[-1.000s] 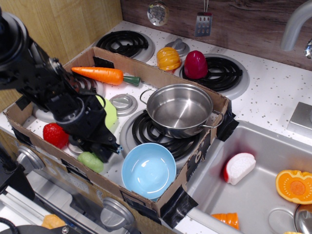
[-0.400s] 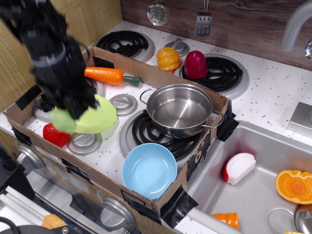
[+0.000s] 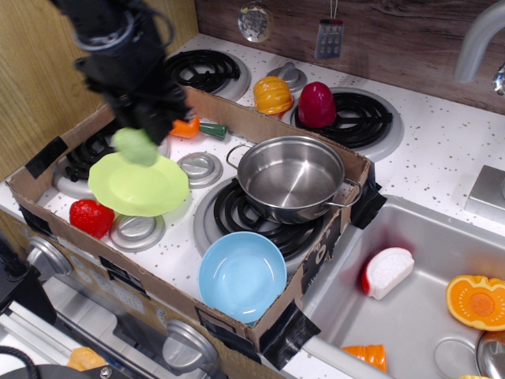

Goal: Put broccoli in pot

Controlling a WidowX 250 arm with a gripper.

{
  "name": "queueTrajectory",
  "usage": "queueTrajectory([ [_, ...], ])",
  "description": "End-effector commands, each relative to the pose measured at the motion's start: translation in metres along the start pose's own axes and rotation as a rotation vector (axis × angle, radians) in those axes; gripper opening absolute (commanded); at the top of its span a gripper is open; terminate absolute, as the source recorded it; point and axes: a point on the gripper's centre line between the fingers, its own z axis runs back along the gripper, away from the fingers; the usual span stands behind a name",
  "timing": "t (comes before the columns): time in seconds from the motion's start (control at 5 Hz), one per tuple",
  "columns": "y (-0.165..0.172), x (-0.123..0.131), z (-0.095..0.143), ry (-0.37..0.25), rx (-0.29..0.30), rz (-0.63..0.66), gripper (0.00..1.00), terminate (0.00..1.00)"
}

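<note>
Jaws clamped on the broccoli [image 3: 136, 146], held clear above the plate [image 3: 139, 186] for carrying. The pot [image 3: 290, 178], 1 empty target, sits well right of jaws.

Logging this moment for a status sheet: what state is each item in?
broccoli: lifted, held above the lime plate
pincer: shut on the broccoli
pot: upright, empty
blue bowl: upright, empty
carrot: lying flat, partly hidden
</note>
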Motion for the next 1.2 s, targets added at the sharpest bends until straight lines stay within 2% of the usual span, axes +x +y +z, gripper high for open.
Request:
queueTrajectory([
  [0.0, -0.05, 0.041, -0.009, -0.073, -0.096, 0.031, 0.0, 0.0],
  [0.4, -0.09, 0.064, -0.021, -0.086, -0.201, 0.054, 0.0, 0.0],
  [0.6, -0.101, 0.078, -0.035, -0.101, -0.268, 0.031, 0.0, 0.0],
  [0.8, -0.106, 0.082, -0.043, -0.104, -0.306, 0.007, 1.0, 0.0],
  [1.0, -0.106, 0.081, -0.049, -0.087, -0.307, 0.014, 1.0, 0.0],
])
